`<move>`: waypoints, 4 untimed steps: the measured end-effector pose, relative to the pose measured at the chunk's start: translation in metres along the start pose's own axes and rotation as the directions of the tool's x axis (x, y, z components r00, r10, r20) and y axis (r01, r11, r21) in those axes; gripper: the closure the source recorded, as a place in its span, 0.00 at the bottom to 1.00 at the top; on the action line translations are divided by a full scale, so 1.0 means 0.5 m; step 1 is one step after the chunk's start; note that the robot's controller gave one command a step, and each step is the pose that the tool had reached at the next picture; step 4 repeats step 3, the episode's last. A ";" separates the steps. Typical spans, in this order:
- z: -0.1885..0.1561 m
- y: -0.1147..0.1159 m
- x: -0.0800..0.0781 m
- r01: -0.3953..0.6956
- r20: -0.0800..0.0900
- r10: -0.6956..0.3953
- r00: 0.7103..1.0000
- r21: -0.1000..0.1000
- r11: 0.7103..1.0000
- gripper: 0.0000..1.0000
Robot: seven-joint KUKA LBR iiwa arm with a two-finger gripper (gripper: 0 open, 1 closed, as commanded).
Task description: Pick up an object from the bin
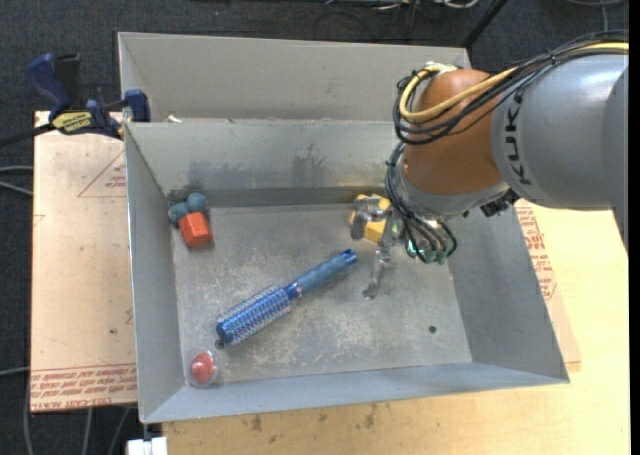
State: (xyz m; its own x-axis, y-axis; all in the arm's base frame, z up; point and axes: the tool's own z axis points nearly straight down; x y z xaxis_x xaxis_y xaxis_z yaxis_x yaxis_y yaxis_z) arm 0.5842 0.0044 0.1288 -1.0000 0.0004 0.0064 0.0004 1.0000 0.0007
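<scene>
Right of centre, the gripper (376, 281) hangs just beside the blue brush (285, 300); nothing looks lifted yet, jaws' state I cannot tell.

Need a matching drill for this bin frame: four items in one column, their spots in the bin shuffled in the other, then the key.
Items
1. blue hairbrush
2. orange block
3. red ball
4. yellow object

Places, as the camera view shows them
A. bottom-left corner of the floor
B. foot of the back wall, just above the claw
C. top-left corner of the floor
D. middle of the floor, lying diagonally

Pairs: 1-D, 2-C, 3-A, 4-B
</scene>
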 end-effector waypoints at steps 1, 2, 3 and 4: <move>0.126 0.096 0.031 -0.022 0.000 0.022 1.000 -0.002 1.000 0.00; 0.117 0.090 0.027 -0.026 0.006 0.026 1.000 -0.001 1.000 1.00; -0.219 0.061 0.013 0.112 0.017 -0.112 0.994 0.002 0.994 1.00; -0.219 0.061 0.013 0.112 0.017 -0.112 0.994 0.002 0.994 1.00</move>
